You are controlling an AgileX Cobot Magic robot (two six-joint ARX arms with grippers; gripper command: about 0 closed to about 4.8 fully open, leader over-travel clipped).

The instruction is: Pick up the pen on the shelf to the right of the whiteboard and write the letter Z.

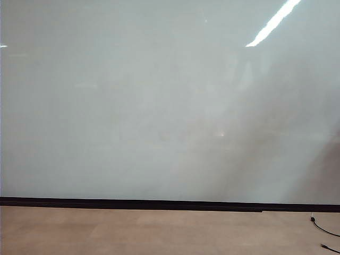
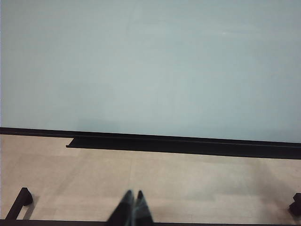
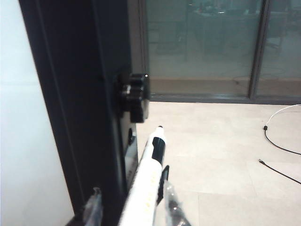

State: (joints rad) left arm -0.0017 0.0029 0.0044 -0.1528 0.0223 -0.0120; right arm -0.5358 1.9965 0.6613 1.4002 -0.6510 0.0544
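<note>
The whiteboard point(image 1: 159, 106) fills the exterior view, with a black strip point(image 1: 159, 203) along its lower edge; no gripper shows there and no letter Z is in view. In the right wrist view the pen point(image 3: 150, 174), white-barrelled with a dark tip, lies beside the board's black frame point(image 3: 80, 94). My right gripper point(image 3: 132, 190) is open around it. One finger point(image 3: 169, 200) sits close against the barrel; the other point(image 3: 94, 200) stands apart from it. The shelf under the pen is hidden. My left gripper point(image 2: 133, 194) is shut and empty, hanging over the floor before the board point(image 2: 150, 66).
A black knob point(image 3: 134, 96) juts from the frame just beyond the pen's tip. Cables point(image 3: 277, 141) lie on the tan floor point(image 3: 221, 155) before a glass wall point(image 3: 202, 42). A black cable point(image 1: 324, 228) shows at the exterior view's lower right. A black foot point(image 2: 19, 202) stands on the floor.
</note>
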